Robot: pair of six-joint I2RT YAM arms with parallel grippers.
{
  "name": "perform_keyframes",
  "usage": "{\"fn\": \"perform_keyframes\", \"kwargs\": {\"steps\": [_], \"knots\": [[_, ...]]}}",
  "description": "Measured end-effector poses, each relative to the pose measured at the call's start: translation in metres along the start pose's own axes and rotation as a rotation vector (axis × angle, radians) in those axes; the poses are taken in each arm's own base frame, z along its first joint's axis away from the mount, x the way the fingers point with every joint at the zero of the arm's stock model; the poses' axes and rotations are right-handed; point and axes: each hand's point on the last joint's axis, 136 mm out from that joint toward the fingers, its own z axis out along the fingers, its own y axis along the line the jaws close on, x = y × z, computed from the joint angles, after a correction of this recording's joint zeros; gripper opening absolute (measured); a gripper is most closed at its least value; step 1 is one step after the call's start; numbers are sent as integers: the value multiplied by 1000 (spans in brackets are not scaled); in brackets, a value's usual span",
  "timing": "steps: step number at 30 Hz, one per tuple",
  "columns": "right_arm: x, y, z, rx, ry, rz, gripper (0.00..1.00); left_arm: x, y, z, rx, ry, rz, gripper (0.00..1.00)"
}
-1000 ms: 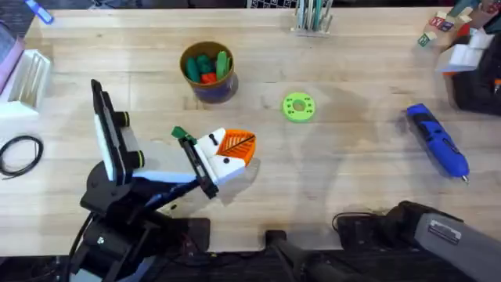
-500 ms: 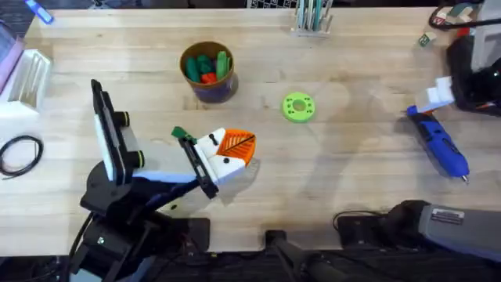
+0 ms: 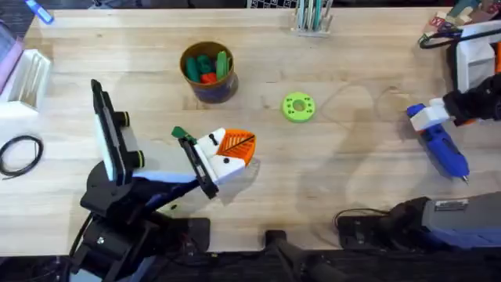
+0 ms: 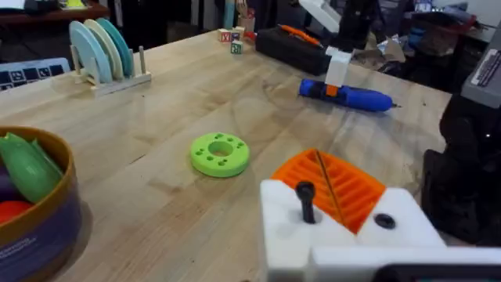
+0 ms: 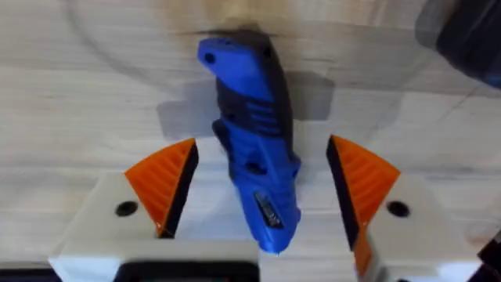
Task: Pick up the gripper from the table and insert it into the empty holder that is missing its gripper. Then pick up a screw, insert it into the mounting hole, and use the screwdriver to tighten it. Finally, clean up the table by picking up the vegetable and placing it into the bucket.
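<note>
While the left gripper (image 3: 227,157) rests closed near the table's (image 3: 337,188) front edge, farther off the right gripper (image 5: 262,196) hangs spread wide, straddling the blue screwdriver (image 5: 254,145) lying flat, not yet gripped.

Your overhead camera looks down and forward across the tabletop (image 3: 344,172) from above the arm bases. Your left wrist camera sits low, facing across toward the far right side; it shares the green disc (image 4: 220,153) and screwdriver (image 4: 348,95) with the overhead. Your right wrist camera looks straight down, very close on that screwdriver.
</note>
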Motion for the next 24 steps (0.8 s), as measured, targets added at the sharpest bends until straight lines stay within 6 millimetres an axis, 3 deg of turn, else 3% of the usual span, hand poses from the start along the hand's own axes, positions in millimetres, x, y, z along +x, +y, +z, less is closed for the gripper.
{"fn": "perform_keyframes", "kwargs": {"steps": [5, 8, 14, 16, 20, 24], "knots": [[-5, -3, 16, -18, 9, -16, 979, 0, 0, 0, 0, 0, 0, 6], [-7, -3, 26, -32, 19, -23, 896, 0, 0, 0, 0, 0, 0, 6], [-12, -1, 30, -49, 1, -26, 638, 0, 0, 0, 0, 0, 0, 6], [-14, 0, 30, -58, -9, -31, 501, 0, 0, 0, 0, 0, 0, 6], [-17, 3, 30, -72, -24, -39, 72, 0, 0, 0, 0, 0, 0, 6], [-18, 7, 29, -90, -31, -35, 21, 0, 0, 0, 0, 0, 0, 6]]}}
